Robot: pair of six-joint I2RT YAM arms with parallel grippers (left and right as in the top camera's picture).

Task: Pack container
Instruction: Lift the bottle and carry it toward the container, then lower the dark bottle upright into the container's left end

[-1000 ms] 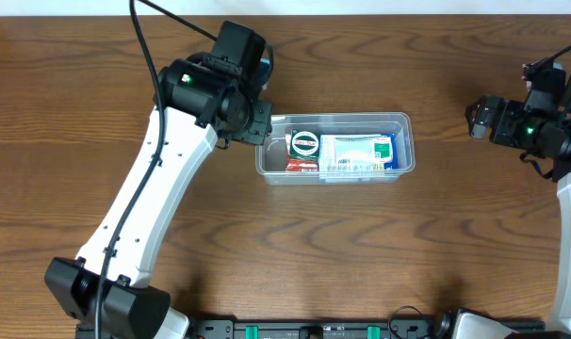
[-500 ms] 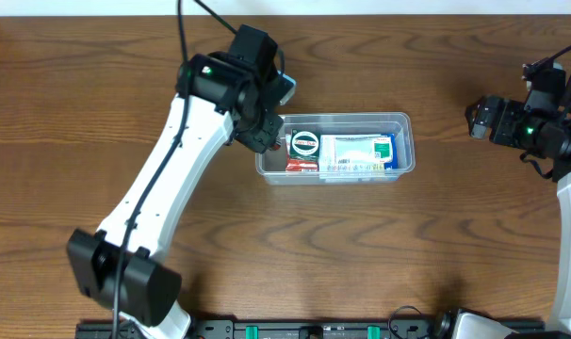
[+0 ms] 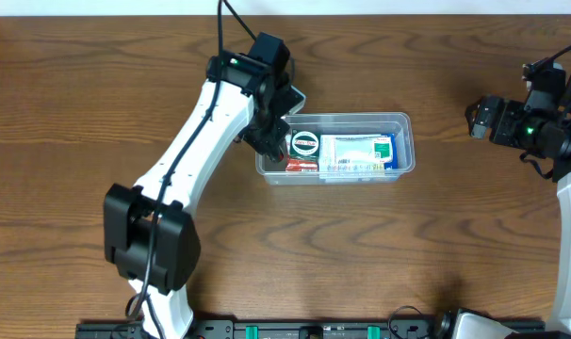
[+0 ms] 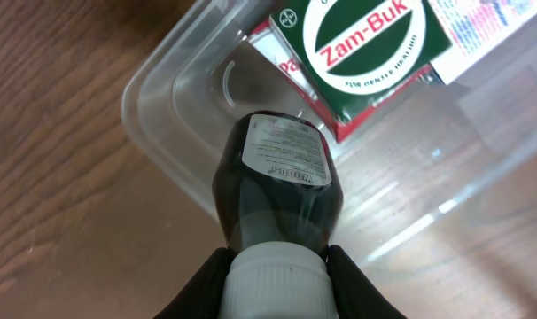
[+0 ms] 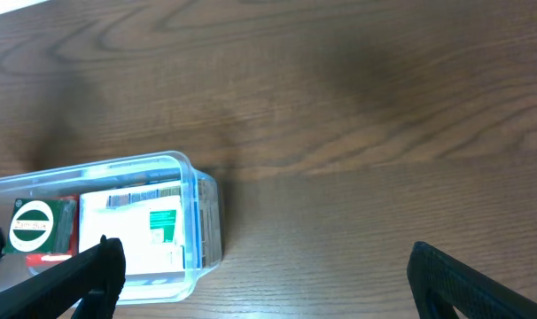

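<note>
The container (image 3: 404,151) is a clear plastic tub at mid-table, also in the left wrist view (image 4: 159,117) and the right wrist view (image 5: 205,221). Inside lie a green Zam-Buk box (image 4: 368,40) on a red box (image 4: 291,69), and a white box (image 3: 359,153) to their right. My left gripper (image 3: 274,130) (image 4: 273,282) is shut on the white cap of a dark bottle (image 4: 277,190). The bottle hangs over the tub's free left end. My right gripper (image 3: 476,121) (image 5: 277,283) stands open and empty, far to the right of the tub.
Brown wooden table (image 3: 408,245) all around. The left arm (image 3: 196,151) stretches diagonally from the front edge to the tub's left end. The right arm's body (image 3: 554,132) sits at the right edge.
My left arm has swung right, carrying the bottle from beside the tub's left corner to over its left end. The right arm has not moved.
</note>
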